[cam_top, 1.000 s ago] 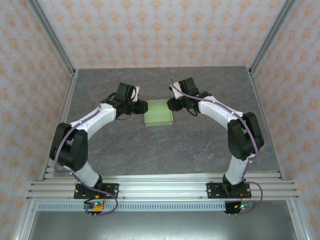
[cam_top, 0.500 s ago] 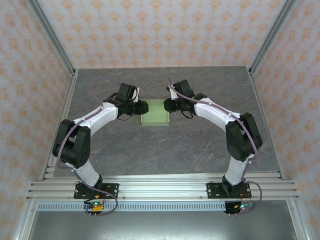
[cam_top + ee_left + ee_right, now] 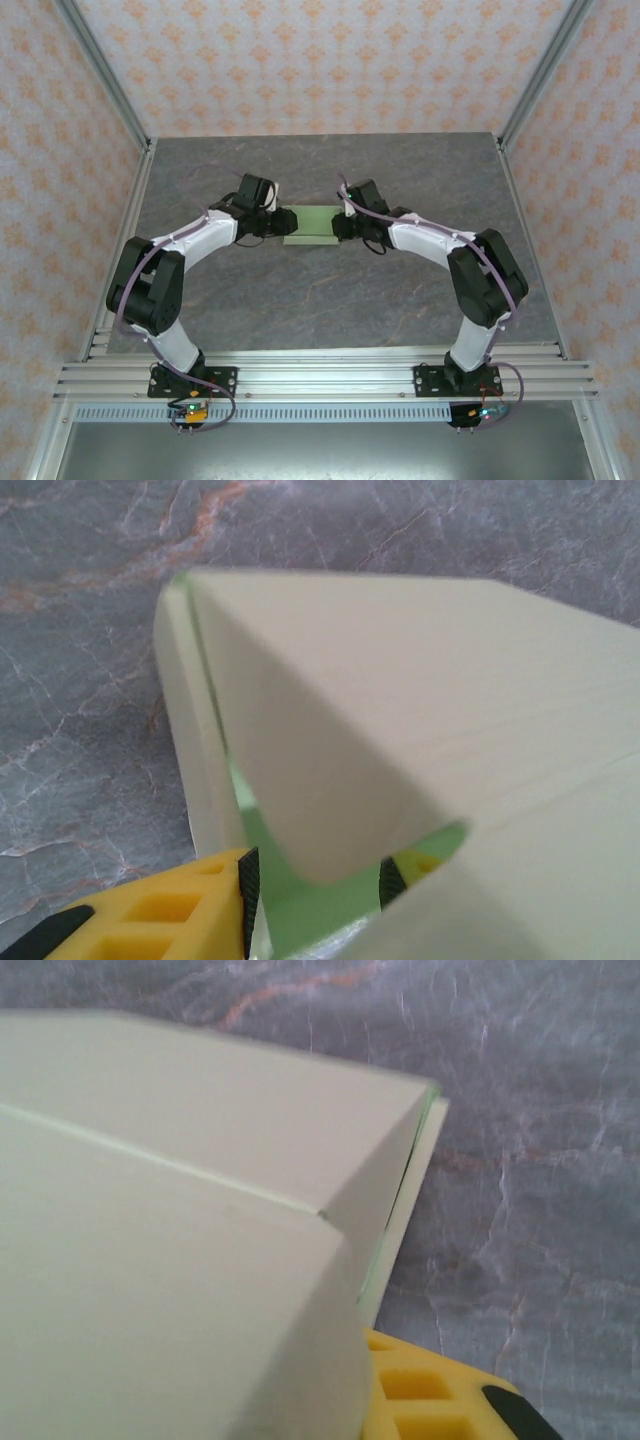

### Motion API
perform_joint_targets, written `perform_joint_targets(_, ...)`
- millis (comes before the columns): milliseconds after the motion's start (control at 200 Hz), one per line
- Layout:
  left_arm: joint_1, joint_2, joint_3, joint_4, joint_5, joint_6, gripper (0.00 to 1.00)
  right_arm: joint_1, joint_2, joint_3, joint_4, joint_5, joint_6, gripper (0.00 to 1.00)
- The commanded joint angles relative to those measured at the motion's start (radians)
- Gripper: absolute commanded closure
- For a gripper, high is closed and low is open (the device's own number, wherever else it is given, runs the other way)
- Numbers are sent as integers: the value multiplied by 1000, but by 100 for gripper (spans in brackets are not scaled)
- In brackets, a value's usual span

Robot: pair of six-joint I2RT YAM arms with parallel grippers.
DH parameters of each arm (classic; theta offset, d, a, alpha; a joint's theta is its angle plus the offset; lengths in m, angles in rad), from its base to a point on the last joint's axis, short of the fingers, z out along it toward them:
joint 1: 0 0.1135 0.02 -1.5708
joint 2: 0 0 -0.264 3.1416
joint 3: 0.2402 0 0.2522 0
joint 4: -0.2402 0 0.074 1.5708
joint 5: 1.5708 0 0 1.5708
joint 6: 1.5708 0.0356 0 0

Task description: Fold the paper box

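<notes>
Paper box [image 3: 312, 222], single: left gripper [image 3: 276, 223] jaws don't grip it; right gripper [image 3: 339, 226] jaws, cannot tell.

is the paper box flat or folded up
Folded up, not closed: the paper box shows bent panels and a gap between them.

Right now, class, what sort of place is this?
Likely a robot test cell: a left arm and right arm bolted to an aluminium rail, a marbled table, patterned walls enclosing it.
</notes>
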Motion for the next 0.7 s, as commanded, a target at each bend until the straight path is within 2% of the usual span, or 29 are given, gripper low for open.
perform_joint_targets(0, 0, -18, -25, 34, 16, -14, 61, 4, -68, -35, 89, 20, -2, 82)
perform_joint_targets(75, 0, -39, -37, 30, 24, -25, 59, 4, -93, -54, 102, 19, -1, 79)
perform_joint_targets(215, 1, -116, -99, 45, 20, -34, 46, 4, -146, -71, 90, 14, -2, 71)
perform_joint_targets(325, 1, -179, -137, 19, 22, -40, 41, 4, -198, -98, 77, 0, 28, 59)
perform_joint_targets(425, 1, -257, -193, 45, 31, -69, 38, 3, -264, -162, 98, -6, 72, 53)
perform_joint_targets(536, 22, -338, -196, 16, 13, -95, 34, 2, -352, -217, 119, 37, 138, 46)
perform_joint_targets(611, 47, -384, -169, -8, -11, -118, 28, -4, -388, -212, 115, 70, 185, 40)
perform_joint_targets(696, 74, -389, -96, -71, -83, -155, 21, -22, -382, -127, 0, 170, 330, 30)
